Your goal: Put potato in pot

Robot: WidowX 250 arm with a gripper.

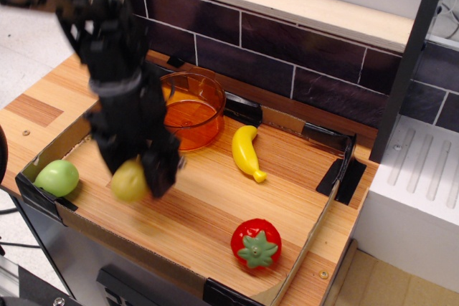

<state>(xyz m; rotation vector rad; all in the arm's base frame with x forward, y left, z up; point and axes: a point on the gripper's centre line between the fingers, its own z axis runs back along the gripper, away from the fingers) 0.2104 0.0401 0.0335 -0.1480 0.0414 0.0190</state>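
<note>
The potato (130,180), the banana (246,151), the green fruit (57,177) and the tomato (255,243) all look like smooth plastic with a soft gloss. The pot (191,108) is clear orange plastic, shiny at its rim. The tray floor (215,198) is striped wood with a smooth finish, its walls are plain matt cardboard, and the gripper (136,171) is matt black.

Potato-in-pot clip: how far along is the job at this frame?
Done: the hand is shut on the potato, which appears to be off the wooden floor of the tray, though the frame is motion-blurred. In hand: carrying it; it hangs in front of and left of the pot, not above it. Left: move over the pot, which holds nothing, and release. The banana, tomato and green fruit lie untouched.
</note>
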